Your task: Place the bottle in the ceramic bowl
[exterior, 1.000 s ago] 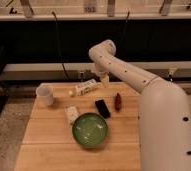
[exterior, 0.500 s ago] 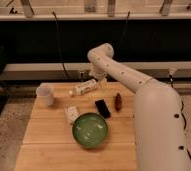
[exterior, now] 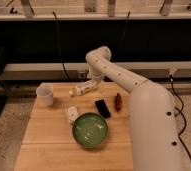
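A clear plastic bottle (exterior: pixel 84 89) with a white cap lies on its side at the back of the wooden table (exterior: pixel 44 145). The green ceramic bowl (exterior: pixel 90 130) sits empty near the table's middle, in front of the bottle. My gripper (exterior: pixel 93 82) hangs from the white arm at the bottle's right end, right at or just above it. I cannot tell whether it touches the bottle.
A white cup (exterior: pixel 45 93) stands at the back left. A small white packet (exterior: pixel 72 114) lies left of the bowl's far rim. A black flat object (exterior: pixel 102 108) and a dark red object (exterior: pixel 118 101) lie behind and right of the bowl. My arm's white body covers the table's right side.
My arm has swung left, bringing the gripper closer to the bottle's right end. The bottle, bowl and other objects have not moved.
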### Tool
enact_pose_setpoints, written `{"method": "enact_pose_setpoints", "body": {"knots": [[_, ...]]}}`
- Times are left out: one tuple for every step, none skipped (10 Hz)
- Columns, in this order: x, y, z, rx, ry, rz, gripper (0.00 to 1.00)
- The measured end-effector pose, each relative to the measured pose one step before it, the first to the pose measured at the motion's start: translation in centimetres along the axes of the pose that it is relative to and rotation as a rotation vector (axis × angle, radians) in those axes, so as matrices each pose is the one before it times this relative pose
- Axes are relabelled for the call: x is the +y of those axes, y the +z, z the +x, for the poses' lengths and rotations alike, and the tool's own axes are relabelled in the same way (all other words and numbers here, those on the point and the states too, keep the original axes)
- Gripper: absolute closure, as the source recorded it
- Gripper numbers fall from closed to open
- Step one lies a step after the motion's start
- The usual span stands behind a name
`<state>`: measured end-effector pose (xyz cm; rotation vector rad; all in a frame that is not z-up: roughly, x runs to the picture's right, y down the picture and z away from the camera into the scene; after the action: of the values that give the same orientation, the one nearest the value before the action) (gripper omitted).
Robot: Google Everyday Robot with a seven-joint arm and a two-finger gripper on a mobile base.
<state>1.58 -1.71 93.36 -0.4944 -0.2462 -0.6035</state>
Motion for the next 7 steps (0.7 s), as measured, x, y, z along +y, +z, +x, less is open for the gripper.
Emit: {"method": "enact_pose_setpoints", "body": {"knots": [[0.033, 0.337, -0.209, -0.00548, -0.00207, -0.00526, 0.20], [0.133, 0.570, -0.127, -0.00561, 0.00012, -0.00700, 0.20], [-0.040, 0.444, -0.207, -0.00524, -0.00125, -0.00457, 0.20], [-0.155, 0.534, -0.391, -0.00658, -0.00336, -0.00483, 0.20], [-0.068, 0.379, -0.309, -0.00567, -0.00227, -0.00398, 0.20], [0.026, 0.174, 0.072, -0.00063, -0.00079, -0.00167, 0.20], [0.207, 0.355, 0.060, -0.00142, 0.00058, -0.00687, 0.20]]}}
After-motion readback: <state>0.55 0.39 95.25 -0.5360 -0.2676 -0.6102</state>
